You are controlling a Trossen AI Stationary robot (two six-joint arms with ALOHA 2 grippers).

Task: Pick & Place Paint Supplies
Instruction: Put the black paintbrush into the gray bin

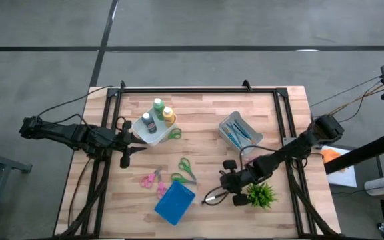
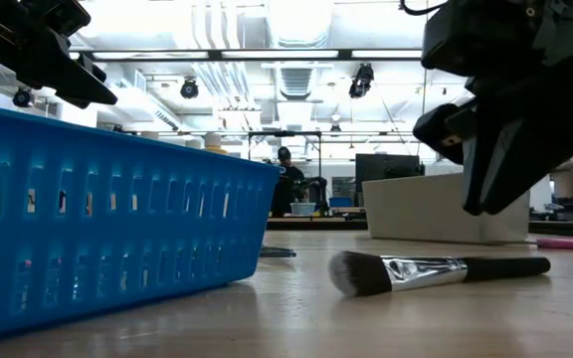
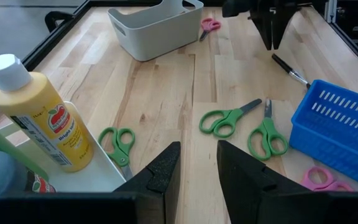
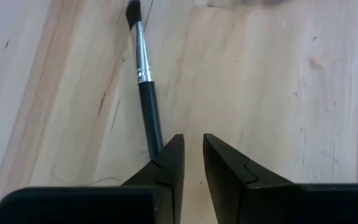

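Hovering over a lone brush [image 1: 212,197], my right gripper [image 1: 227,181] sits in the lower middle of the high view, just left of the potted plant [image 1: 261,194]. My left gripper [image 1: 127,141] waits at centre left beside the white bin [image 1: 139,131] that holds the three squeeze bottles [image 1: 159,115]; the grey tray [image 1: 226,127] at upper right already holds blue-handled brushes.

Low view: the brush [image 2: 436,269] lies flat on the table across the lower right of the frame, bristles toward the blue basket [image 2: 97,224] at left, and my right gripper hangs above its handle end without touching.

Left wrist view: my left fingers [image 3: 165,171] stand slightly apart at the bottom, holding nothing, with the yellow bottle [image 3: 42,115] at far left.

Right wrist view: my right fingers [image 4: 170,163] are nearly together, a narrow gap between them, empty. The brush handle [image 4: 149,109] runs up from beside one finger, not between the two.

I judge this the reach for the brush. Next I would need to part wider, shift sideways until the handle sits between my fingers, then lower and close.
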